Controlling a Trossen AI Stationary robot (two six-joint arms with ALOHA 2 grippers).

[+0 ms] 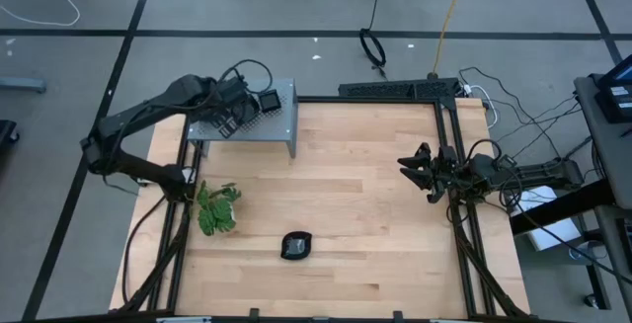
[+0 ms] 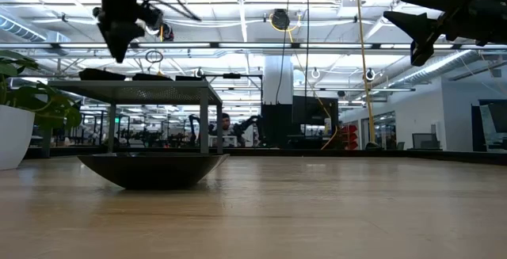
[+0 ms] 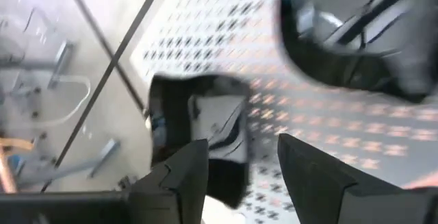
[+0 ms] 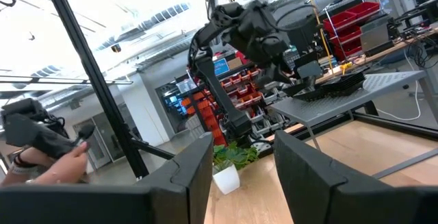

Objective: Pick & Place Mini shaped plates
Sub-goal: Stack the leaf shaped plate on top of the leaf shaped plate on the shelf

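Observation:
One black mini plate (image 1: 296,246) rests on its underside on the wooden table near the front edge; in the low view this plate (image 2: 150,169) looks like a shallow bowl. Several more black plates lie on the grey perforated shelf (image 1: 281,127) at the table's far left. My left gripper (image 1: 237,114) hovers open over that shelf. In its wrist view, my left gripper (image 3: 243,162) is above a square plate (image 3: 205,114), with another dark plate (image 3: 349,39) farther off. My right gripper (image 1: 407,168) waits open, raised at the table's right side.
A green plant (image 1: 217,209) in a white pot stands near the table's left edge, between the shelf and the lone plate. Black frame rails run along the table's sides. In the right wrist view, a person's hand (image 4: 41,148) shows beyond the table.

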